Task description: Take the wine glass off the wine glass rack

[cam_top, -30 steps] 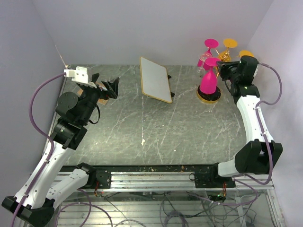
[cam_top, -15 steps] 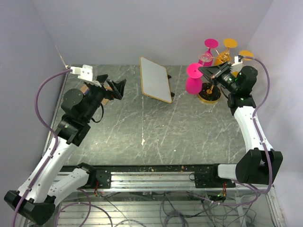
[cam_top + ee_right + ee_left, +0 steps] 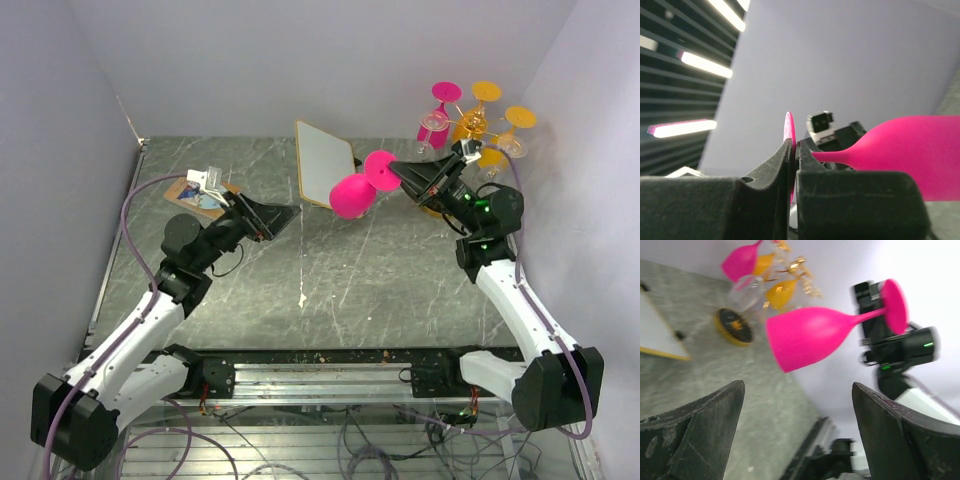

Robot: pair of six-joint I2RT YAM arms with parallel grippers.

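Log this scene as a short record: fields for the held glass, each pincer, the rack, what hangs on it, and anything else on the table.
held glass: pink wine glass, sideways in mid-air, off the rack
right pincer: shut on the glass's foot
left pincer: open, empty, facing the bowl
wine glass rack: far right of the table
on rack: hanging pink glass, orange glasses
also on table: white board

Marbled table [image 3: 330,275] bears board [image 3: 328,168], card [image 3: 184,191], wine glass rack [image 3: 733,326]
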